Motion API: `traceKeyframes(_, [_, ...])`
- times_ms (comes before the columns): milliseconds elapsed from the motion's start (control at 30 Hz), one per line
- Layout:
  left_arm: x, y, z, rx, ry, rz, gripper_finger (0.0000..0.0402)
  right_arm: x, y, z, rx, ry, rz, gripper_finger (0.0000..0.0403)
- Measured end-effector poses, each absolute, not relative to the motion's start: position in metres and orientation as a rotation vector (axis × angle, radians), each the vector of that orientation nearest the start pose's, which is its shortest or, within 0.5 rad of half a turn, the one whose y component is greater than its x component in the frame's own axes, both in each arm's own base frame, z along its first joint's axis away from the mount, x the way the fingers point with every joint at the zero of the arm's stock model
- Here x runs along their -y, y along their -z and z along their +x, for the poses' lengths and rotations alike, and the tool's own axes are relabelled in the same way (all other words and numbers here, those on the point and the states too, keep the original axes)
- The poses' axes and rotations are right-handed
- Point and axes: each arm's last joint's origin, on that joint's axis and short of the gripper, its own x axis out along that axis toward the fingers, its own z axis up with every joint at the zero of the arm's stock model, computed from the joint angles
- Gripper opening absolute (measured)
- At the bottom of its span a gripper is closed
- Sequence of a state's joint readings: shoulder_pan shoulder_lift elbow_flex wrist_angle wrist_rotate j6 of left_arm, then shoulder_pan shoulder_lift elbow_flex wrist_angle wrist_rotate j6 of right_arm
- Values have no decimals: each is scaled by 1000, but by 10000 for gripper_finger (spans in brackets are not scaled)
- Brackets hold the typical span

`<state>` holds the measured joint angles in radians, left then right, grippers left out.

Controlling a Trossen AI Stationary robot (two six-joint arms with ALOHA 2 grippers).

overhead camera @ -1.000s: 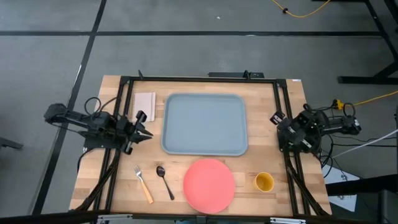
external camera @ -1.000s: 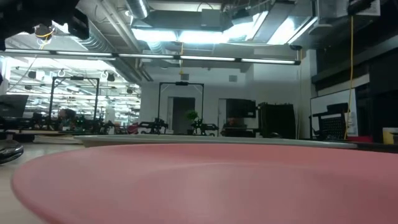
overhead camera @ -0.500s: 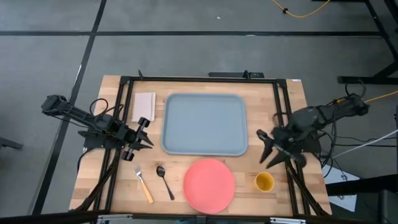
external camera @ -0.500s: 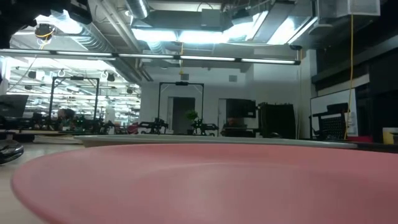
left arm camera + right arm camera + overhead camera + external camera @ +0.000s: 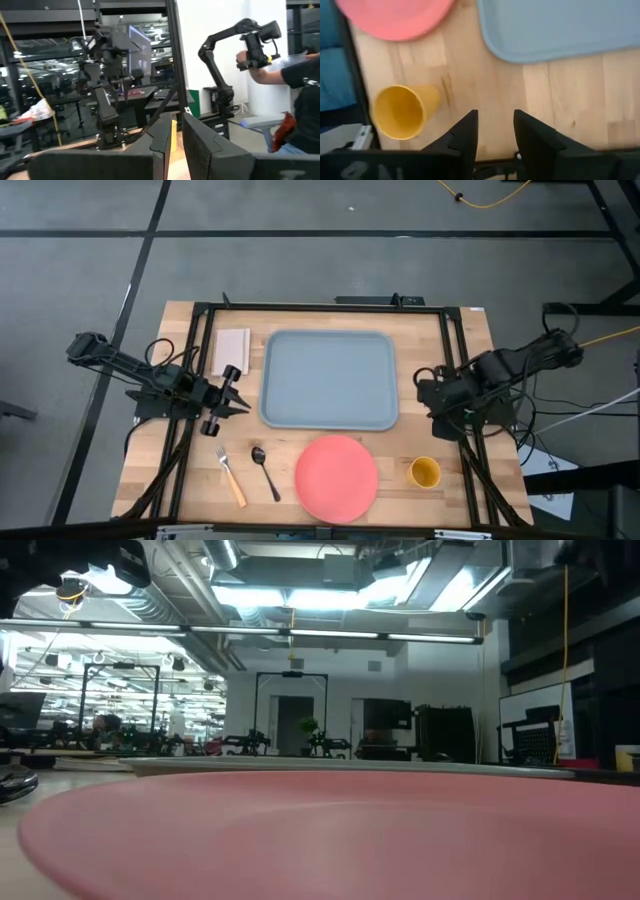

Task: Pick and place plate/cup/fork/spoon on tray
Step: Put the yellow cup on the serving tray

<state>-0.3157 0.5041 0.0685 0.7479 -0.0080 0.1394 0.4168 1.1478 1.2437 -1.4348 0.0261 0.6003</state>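
Your tray (image 5: 329,379) lies bare in the middle of the tabletop (image 5: 470,340), and all four items still wait along the near edge: the fork (image 5: 230,475) and spoon (image 5: 265,472) side by side on your left, the plate (image 5: 336,477) just below the tray, the cup (image 5: 426,472) off to the right. That layout splits the work sensibly: cutlery on the left arm's side, cup on the right arm's.

Your right gripper (image 5: 432,395) hangs just beside the tray's right edge, above and well short of the cup, with its fingers (image 5: 465,135) spread and nothing between them. Its wrist view looks down at the cup's open mouth (image 5: 402,111), which suggests you are lining up on the cup first. Your left gripper (image 5: 232,392) sits just left of the tray, beside the pale pad (image 5: 232,348), jaws nearly together with only a thin slit showing and nothing held; it points out toward the room, where a person (image 5: 300,95) is partly in view.

Compared with half a second ago, your right arm has stayed close to the tray's edge; a second ago it was folded at the table's right side. Your left gripper has barely shifted. No item has moved.
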Motion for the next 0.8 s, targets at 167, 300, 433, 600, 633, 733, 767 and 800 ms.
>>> traceKeyframes(167, [40, -212, 122, 328, 284, 74, 39, -67, -295, 153, -1450, 166, 232, 129])
traceKeyframes(300, [40, -212, 122, 327, 285, 69, 39, -71, -266, 155, -1502, 89, 304, 129])
traceKeyframes(433, [40, -212, 122, 326, 286, 62, 39, -77, -245, 160, -1496, -26, 391, 129])
traceKeyframes(600, [40, -212, 122, 326, 285, 61, 39, -81, -239, 164, -1469, -138, 404, 129])
traceKeyframes(633, [40, -212, 122, 327, 285, 62, 39, -81, -240, 164, -1462, -141, 405, 129])
traceKeyframes(733, [40, -212, 122, 326, 285, 62, 39, -83, -243, 167, -1432, -155, 420, 129])
traceKeyframes(767, [40, -212, 122, 326, 285, 62, 39, -84, -244, 169, -1418, -159, 444, 129])
traceKeyframes(800, [40, -212, 122, 326, 285, 62, 39, -87, -245, 171, -1398, -176, 468, 129])
